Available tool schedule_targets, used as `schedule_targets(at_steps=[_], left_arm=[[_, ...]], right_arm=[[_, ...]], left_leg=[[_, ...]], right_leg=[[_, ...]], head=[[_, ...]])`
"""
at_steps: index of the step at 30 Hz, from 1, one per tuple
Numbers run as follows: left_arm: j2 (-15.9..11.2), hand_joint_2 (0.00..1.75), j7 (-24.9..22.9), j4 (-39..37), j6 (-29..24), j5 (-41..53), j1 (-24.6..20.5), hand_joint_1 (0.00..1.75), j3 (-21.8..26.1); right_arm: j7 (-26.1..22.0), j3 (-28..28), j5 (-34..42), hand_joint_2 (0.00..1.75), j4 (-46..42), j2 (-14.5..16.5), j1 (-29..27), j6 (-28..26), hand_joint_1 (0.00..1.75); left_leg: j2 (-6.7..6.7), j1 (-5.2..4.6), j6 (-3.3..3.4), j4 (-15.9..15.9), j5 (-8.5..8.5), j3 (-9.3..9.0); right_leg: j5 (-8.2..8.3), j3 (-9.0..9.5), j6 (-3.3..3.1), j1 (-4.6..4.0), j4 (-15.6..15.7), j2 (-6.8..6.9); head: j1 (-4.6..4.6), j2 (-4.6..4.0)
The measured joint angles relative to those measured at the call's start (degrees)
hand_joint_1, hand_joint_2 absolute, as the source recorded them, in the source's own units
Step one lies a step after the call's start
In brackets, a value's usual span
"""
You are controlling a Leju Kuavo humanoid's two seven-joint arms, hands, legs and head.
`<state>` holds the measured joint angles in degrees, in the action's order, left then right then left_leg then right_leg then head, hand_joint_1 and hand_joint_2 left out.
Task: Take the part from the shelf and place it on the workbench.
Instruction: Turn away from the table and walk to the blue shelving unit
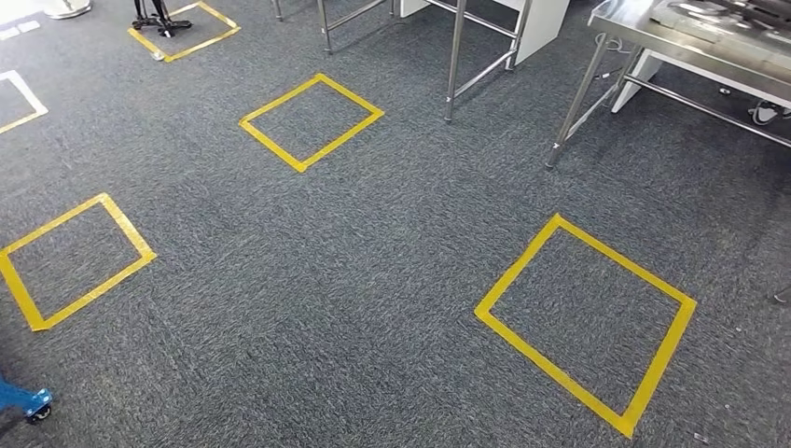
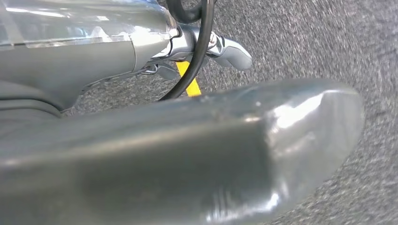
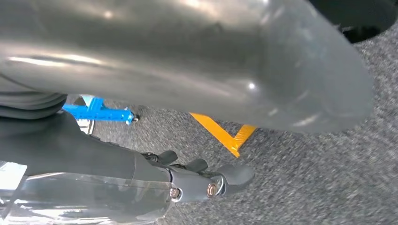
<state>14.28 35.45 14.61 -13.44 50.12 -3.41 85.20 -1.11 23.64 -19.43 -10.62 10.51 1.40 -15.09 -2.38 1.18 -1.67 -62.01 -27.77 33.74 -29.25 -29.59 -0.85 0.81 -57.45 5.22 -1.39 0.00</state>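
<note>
The steel workbench point(image 1: 686, 47) stands at the far right of the head view, with flat grey metal pieces point(image 1: 718, 11) lying on its top. My left hand point(image 2: 117, 131) hangs over the grey carpet; its thick thumb fills the foreground and its fingers point(image 2: 231, 52) reach out straight with nothing between them. A black cable point(image 2: 199, 51) loops past those fingers. My right hand point(image 3: 141, 65) hangs likewise, thumb apart from the dark fingers point(image 3: 234, 176), and it holds nothing.
Grey carpet carries several yellow tape squares, the nearest point(image 1: 588, 322) ahead on the right, another point(image 1: 311, 121) farther off. The legs of a steel frame point(image 1: 457, 61) stand at the back. A blue wheeled base point(image 1: 26, 399) sits at my near left.
</note>
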Motion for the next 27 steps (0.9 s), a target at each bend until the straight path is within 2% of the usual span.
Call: schedule_targets(at_steps=[1,2,4,5,7,9,10,11,12,13,14,15,16,17,18,19,20,22,24,25,26,27], left_arm=[[-0.01,0.0,0.05,0.07,0.0,-0.04,-0.08,0.0,0.26],[-0.02,0.0,0.07,0.1,0.0,-0.07,-0.11,0.0,0.48],[-0.02,0.0,0.15,0.15,-0.11,-0.12,-0.01,0.0,0.87],[-0.02,0.0,0.29,0.2,-0.3,-0.18,0.07,0.0,1.08],[0.03,0.0,0.76,0.36,-0.95,-0.39,0.01,0.0,1.47],[0.09,0.0,1.13,0.55,-1.49,-0.6,-0.13,0.0,1.68],[0.13,0.0,1.2,0.64,-1.69,-0.66,-0.14,0.0,1.72],[0.16,0.0,1.2,0.7,-1.84,-0.68,-0.08,0.0,1.74],[0.21,0.0,1.14,0.74,-1.95,-0.67,0.01,0.0,1.78],[0.28,0.0,0.98,0.79,-2.0,-0.62,0.06,0.0,1.81],[0.38,0.0,0.79,0.82,-1.94,-0.56,0.08,0.0,1.85],[0.51,0.0,0.56,0.85,-1.86,-0.48,0.01,0.0,1.87],[0.63,0.0,0.31,0.87,-1.78,-0.4,-0.1,0.0,1.89],[0.71,0.0,0.06,0.88,-1.74,-0.27,-0.16,0.0,1.9],[0.76,0.0,-0.2,0.89,-1.77,-0.12,-0.19,0.0,1.9],[0.75,0.0,-0.41,0.89,-1.82,0.04,-0.15,0.0,1.9],[0.74,0.0,-0.6,0.9,-1.89,0.17,-0.07,0.0,1.9],[0.71,0.0,-0.83,0.92,-1.98,0.28,-0.07,0.0,1.9],[0.68,0.0,-1.09,0.93,-2.03,0.31,-0.23,0.0,1.9],[0.67,0.0,-1.27,0.93,-2.03,0.33,-0.28,0.0,1.9],[0.66,0.0,-1.47,0.93,-2.03,0.34,-0.25,0.0,1.9],[0.64,0.0,-1.7,0.93,-2.03,0.34,-0.17,0.0,1.9]], right_arm=[[0.02,0.0,0.0,0.0,-0.01,0.05,0.01,0.01,0.0],[0.03,-0.01,0.0,0.0,-0.01,0.07,0.04,0.01,0.0],[0.14,-0.01,0.01,0.0,-0.02,0.13,0.21,-0.01,0.0],[0.32,-0.01,0.02,0.0,-0.02,0.15,0.3,-0.03,0.0],[0.75,0.01,0.1,0.0,-0.02,0.22,0.35,-0.04,0.0],[0.91,0.01,0.16,0.0,-0.02,0.29,0.26,0.13,0.0],[0.85,0.01,0.09,0.0,-0.02,0.33,0.22,0.28,0.0],[0.76,0.01,-0.1,0.0,-0.02,0.39,0.19,0.46,0.0],[0.63,-0.02,-0.44,0.0,-0.02,0.47,0.19,0.69,0.0],[0.44,-0.06,-0.89,0.0,-0.02,0.55,0.21,1.01,0.0],[0.2,-0.16,-1.37,0.0,-0.02,0.64,0.23,1.4,0.0],[-0.06,-0.31,-1.83,0.0,-0.02,0.71,0.25,1.88,0.0],[-0.3,-0.5,-2.22,0.0,-0.01,0.8,0.27,2.32,0.0],[-0.44,-0.75,-2.56,0.0,-0.01,0.89,0.33,2.71,0.0],[-0.47,-0.98,-2.8,0.0,-0.01,0.95,0.42,3.05,0.0],[-0.44,-1.19,-2.97,0.0,-0.02,1.03,0.53,3.29,0.0],[-0.41,-1.35,-3.05,0.0,-0.02,1.09,0.62,3.49,0.0],[-0.33,-1.47,-3.08,0.0,-0.02,1.23,0.63,3.61,0.0],[-0.16,-1.49,-3.08,0.0,-0.02,1.32,0.48,3.6,0.0],[-0.07,-1.5,-3.08,0.0,-0.02,1.34,0.41,3.61,0.0],[-0.03,-1.5,-3.09,0.0,-0.02,1.34,0.37,3.71,0.0],[-0.02,-1.5,-3.11,0.0,-0.02,1.33,0.35,3.91,0.0]], left_leg=[[-0.75,-0.11,0.3,2.34,0.6,-1.28],[-1.07,-0.27,0.68,3.35,0.67,-1.72],[0.01,-0.45,1.51,3.46,0.86,-1.57],[0.52,-0.39,1.9,3.68,1.04,-1.59],[1.62,-0.18,2.71,4.21,1.51,-1.72],[2.73,-0.28,3.18,4.33,1.8,-1.41],[3.42,-0.4,3.3,4.31,1.87,-1.26],[4.17,-0.51,3.35,4.28,1.92,-1.17],[4.98,-0.61,3.37,4.22,1.94,-1.16],[5.81,-0.68,3.36,4.14,1.95,-1.19],[6.6,-0.72,3.33,4.06,1.96,-1.22],[7.33,-0.84,3.21,3.91,1.96,-1.18],[8.06,-0.87,2.99,3.79,2.0,-1.04],[8.7,-0.83,2.67,3.75,2.06,-0.86],[9.36,-0.75,2.26,3.78,2.18,-0.68],[10.06,-0.65,1.83,3.92,2.35,-0.49],[10.0,-0.59,1.52,3.85,2.36,-0.37],[7.37,-0.76,1.06,1.63,0.91,0.78],[3.99,-0.76,0.71,-5.0,-2.77,3.94],[3.4,-0.66,0.53,-8.72,-4.41,5.72],[3.05,-0.55,0.35,-11.5,-5.29,6.98],[2.83,-0.44,0.2,-12.09,-4.99,7.11]], right_leg=[[-0.21,0.09,0.36,-0.1,-0.18,0.49],[-0.33,0.2,0.71,-0.24,-0.28,0.93],[-0.37,0.48,1.34,-0.24,-0.13,1.67],[-0.61,0.62,1.69,-0.12,-0.26,1.41],[-2.98,-0.56,2.17,0.16,-3.19,-1.27],[-6.95,-3.99,2.21,0.2,-10.25,-4.22],[-8.24,-5.78,2.14,0.13,-13.73,-4.67],[-8.48,-6.91,2.02,0.05,-15.77,-4.87],[-7.49,-7.0,1.82,-0.02,-15.65,-5.02],[-5.54,-6.09,1.55,-0.09,-13.46,-5.37],[-3.16,-4.43,1.19,-0.15,-9.75,-6.27],[-1.39,-2.76,0.79,-0.19,-5.96,-7.79],[-0.3,-1.54,0.49,-0.23,-3.07,-9.02],[0.08,-0.87,0.25,-0.32,-1.39,-9.91],[-0.05,-0.68,0.08,-0.43,-0.81,-10.08],[0.08,-0.57,-0.07,-0.46,-0.55,-9.41],[0.28,-0.36,-0.3,-0.39,-0.18,-8.68],[0.68,0.14,-0.81,-0.19,0.67,-7.04],[0.63,0.34,-1.22,-0.32,0.91,-5.17],[0.52,0.33,-1.36,-0.42,0.85,-4.23],[0.39,0.31,-1.42,-0.5,0.77,-3.29],[0.24,0.32,-1.4,-0.54,0.68,-2.43]], head=[[0.07,0.0],[0.14,0.0],[0.28,0.0],[0.31,-0.01],[0.56,-0.01],[0.84,-0.01],[0.89,-0.01],[0.9,-0.01],[0.9,-0.01],[0.9,0.0],[0.92,0.0],[0.92,-0.01],[0.92,-0.01],[0.92,-0.01],[0.93,-0.01],[0.92,0.0],[0.9,0.0],[0.54,-0.01],[0.18,-0.01],[0.11,-0.01],[0.11,0.0],[0.11,0.0]])
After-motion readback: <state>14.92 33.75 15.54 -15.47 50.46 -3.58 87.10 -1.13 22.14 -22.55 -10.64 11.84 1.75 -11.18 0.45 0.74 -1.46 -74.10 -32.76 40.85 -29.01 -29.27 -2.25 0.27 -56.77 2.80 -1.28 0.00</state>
